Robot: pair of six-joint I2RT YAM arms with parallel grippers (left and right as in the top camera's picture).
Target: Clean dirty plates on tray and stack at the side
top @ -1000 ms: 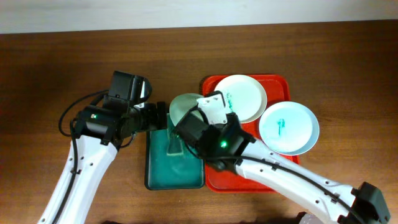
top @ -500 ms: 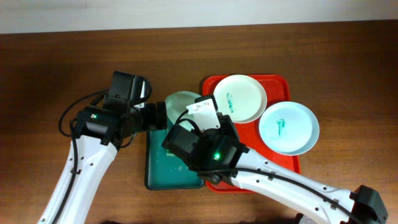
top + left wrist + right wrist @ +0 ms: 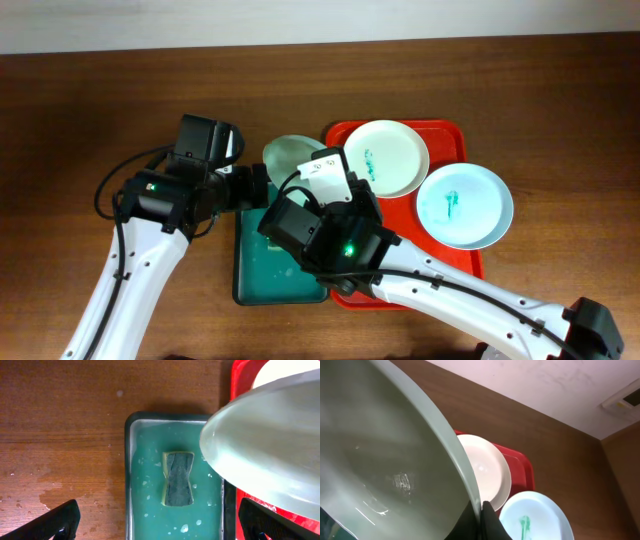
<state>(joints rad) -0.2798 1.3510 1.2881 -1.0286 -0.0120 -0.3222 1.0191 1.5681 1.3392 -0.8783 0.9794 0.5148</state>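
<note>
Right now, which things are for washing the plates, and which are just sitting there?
For the job: held plate, white plate and pale blue plate, both smeared, on the red tray; sponge in the teal tray.
Just there: wooden table, wet spots on it.

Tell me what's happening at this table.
The right end effector grips a pale mint plate by its rim, holding it tilted above the edge of the dark green tray, where a sponge lies on the wet bottom. The left end effector hangs open over that sponge. On the red tray sit a plate with faint teal marks and a plate with a teal smear.
</note>
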